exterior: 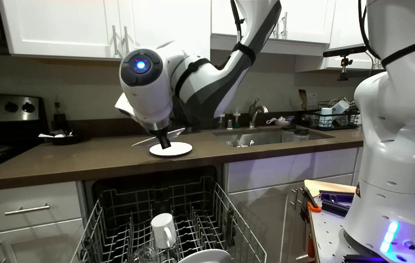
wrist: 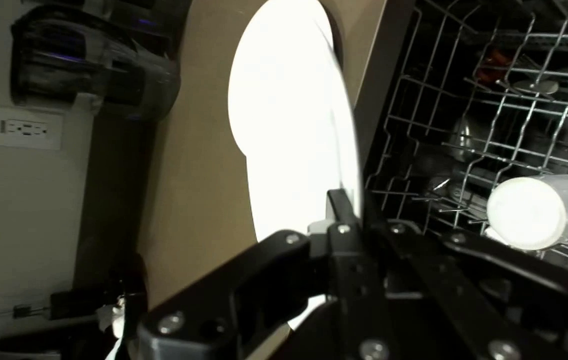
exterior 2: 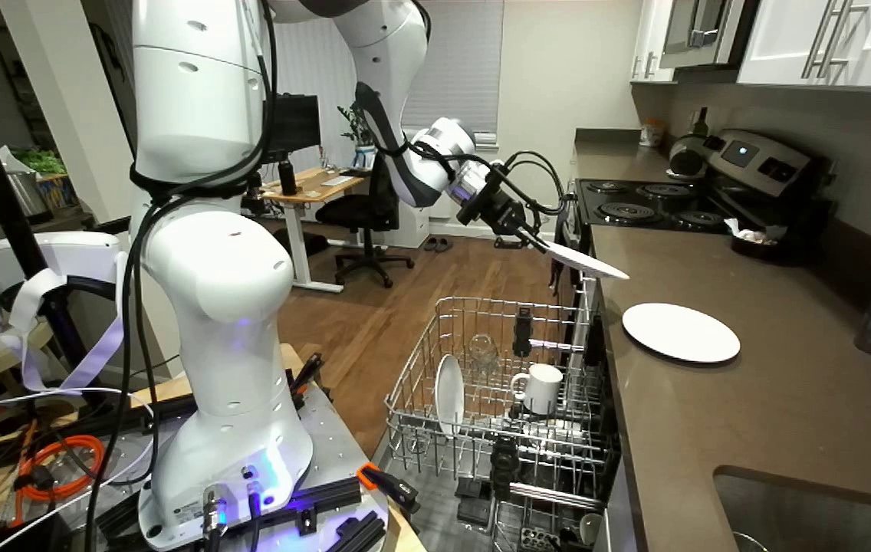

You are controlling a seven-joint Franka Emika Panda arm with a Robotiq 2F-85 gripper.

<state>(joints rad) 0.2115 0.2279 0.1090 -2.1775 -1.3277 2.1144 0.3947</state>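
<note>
Item in my grip: a flat round white plate (exterior 2: 585, 261), tilted and held in the air near the front edge of the smooth brown countertop (exterior 2: 803, 368). My black two-fingered gripper (wrist: 356, 207) stands narrow, pinched on the plate's rim, with one finger on either face. Nearest to it, a second round white plate (exterior 2: 681, 332) lies flat on the countertop, close to the front edge; an exterior view shows a gap between the two, while in the wrist view their bright surfaces run together and the boundary is hard to read. At a lower level, a silver wire dishwasher rack (exterior: 191, 193) extends out from the counter's front. I find in it a white handled mug (exterior: 163, 230), a clear drinking glass (exterior 2: 483, 351) and a third white plate (exterior 2: 448, 395) standing on edge, apart from the mug. On the countertop, a low black dish (exterior 2: 759, 249) holding white pieces, contents not identifiable, sits near the black electric stove (exterior 2: 654, 205) with coil burners. Toward the opposite end, a stainless-steel sink (exterior 2: 811, 502) is set into the surface, with a curved metal faucet (exterior: 254, 113) behind it; a black wire drying rack (exterior: 339, 127) loaded with cups stands farther along. White panelled cabinets (exterior: 65, 29) hang above.
</note>
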